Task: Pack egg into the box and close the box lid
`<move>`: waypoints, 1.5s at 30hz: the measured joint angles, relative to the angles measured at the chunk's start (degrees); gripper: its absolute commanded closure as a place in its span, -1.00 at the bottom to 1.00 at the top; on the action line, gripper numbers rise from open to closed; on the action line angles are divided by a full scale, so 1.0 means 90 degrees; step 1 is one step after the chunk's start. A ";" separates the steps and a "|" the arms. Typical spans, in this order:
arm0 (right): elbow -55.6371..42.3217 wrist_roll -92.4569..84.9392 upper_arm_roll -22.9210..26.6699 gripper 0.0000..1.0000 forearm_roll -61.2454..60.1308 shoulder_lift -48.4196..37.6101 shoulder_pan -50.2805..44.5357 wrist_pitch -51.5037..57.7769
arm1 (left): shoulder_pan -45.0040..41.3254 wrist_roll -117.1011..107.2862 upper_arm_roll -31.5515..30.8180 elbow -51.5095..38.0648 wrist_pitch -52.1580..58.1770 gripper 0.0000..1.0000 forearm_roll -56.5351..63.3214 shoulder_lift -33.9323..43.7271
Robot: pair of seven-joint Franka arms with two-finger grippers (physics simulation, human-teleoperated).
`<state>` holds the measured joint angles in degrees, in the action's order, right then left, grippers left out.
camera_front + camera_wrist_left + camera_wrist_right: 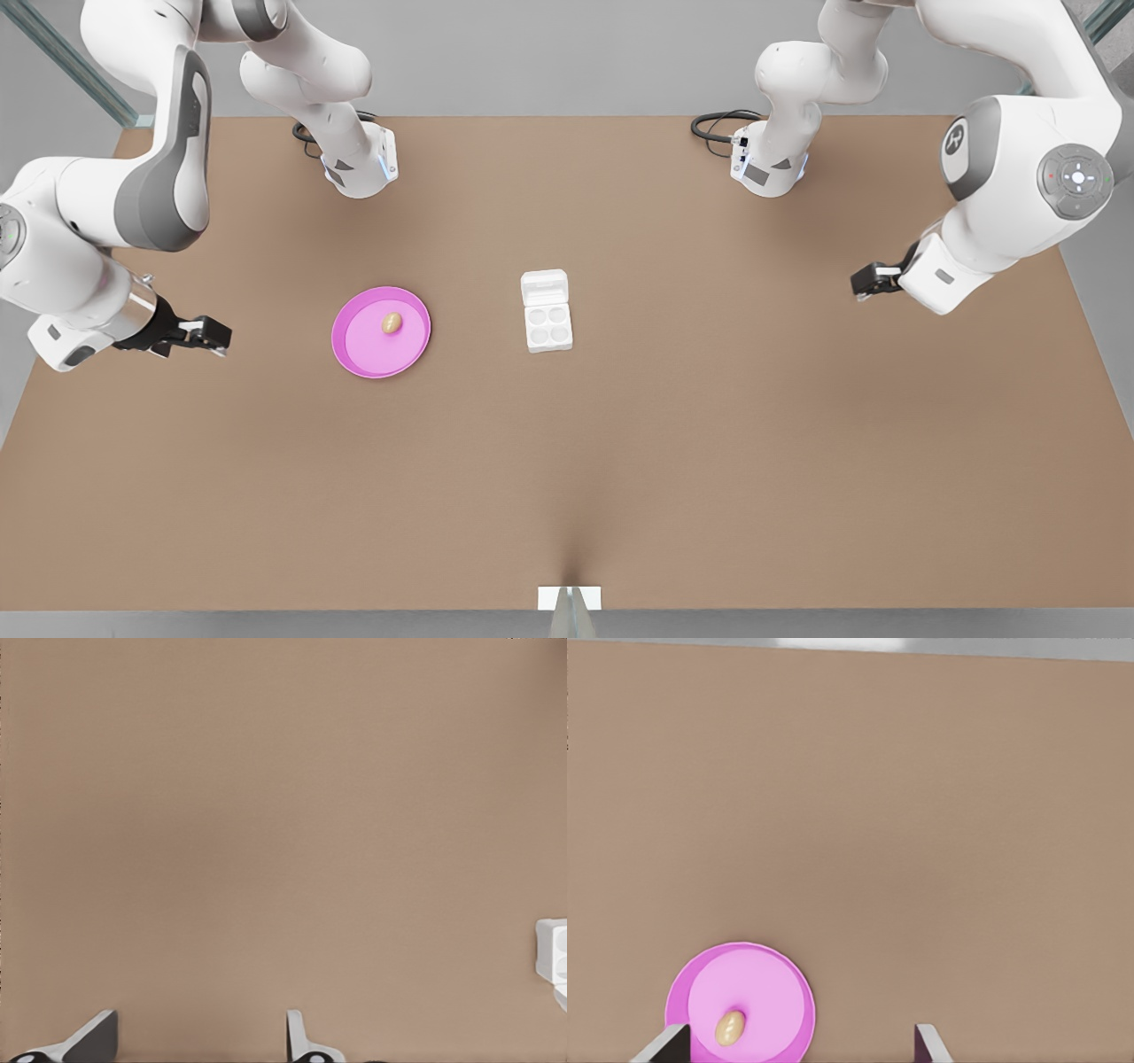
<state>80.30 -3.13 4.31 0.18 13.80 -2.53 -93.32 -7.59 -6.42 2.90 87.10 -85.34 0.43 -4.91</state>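
Note:
The tan egg lies on a round pink plate. The white box sits mid-table with its four cups bare. The box lid is folded open on the far side. One edge of the box appears in the left wrist view. My right gripper is open, hovering at the front view's left, beside the plate. At the front view's right, well away from the box, my left gripper is open with nothing in it.
Both arm bases stand at the table's far edge with black cables beside them. A small white tab sits at the near edge. Brown tabletop stretches between plate, box and grippers.

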 measured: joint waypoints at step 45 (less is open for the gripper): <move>0.6550 0.4411 -0.1104 -1.00 -0.0180 0.0156 -0.0929 -0.5847 | -0.0145 -0.0010 -0.0001 0.0029 0.0005 -1.00 0.0030 -0.0076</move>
<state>139.25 36.57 -5.63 -1.44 15.21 -10.89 -145.95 -8.90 -6.50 2.90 87.36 -85.30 0.70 -5.59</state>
